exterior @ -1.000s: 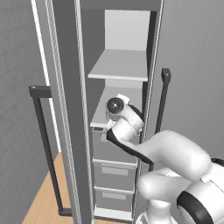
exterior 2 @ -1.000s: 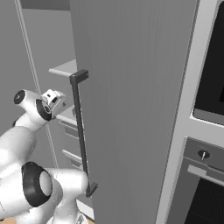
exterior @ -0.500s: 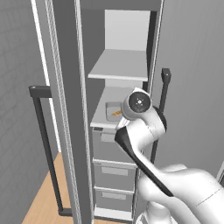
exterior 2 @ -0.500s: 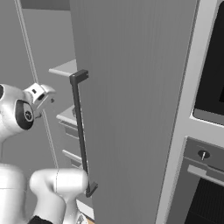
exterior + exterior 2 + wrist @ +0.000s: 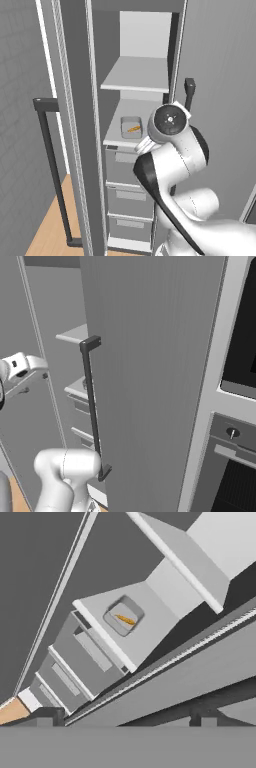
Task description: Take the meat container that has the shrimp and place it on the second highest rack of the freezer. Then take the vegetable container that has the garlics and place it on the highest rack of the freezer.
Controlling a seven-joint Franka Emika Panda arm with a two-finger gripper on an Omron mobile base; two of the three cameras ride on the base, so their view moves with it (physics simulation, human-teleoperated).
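End effector point(image 5: 122, 722) empty, fingers spread wide, now pulled back out of freezer point(image 5: 137, 125); a second ago arm reached in at lower shelf. Meat container point(image 5: 131, 127) left behind on second highest rack point(image 5: 135, 112), near front edge, shrimp point(image 5: 133, 129) inside. Highest rack point(image 5: 137, 75) bare. Hand view: tray point(image 5: 123, 616) well apart from fingers. First half of task looks done; garlic tray next, to be fetched elsewhere.
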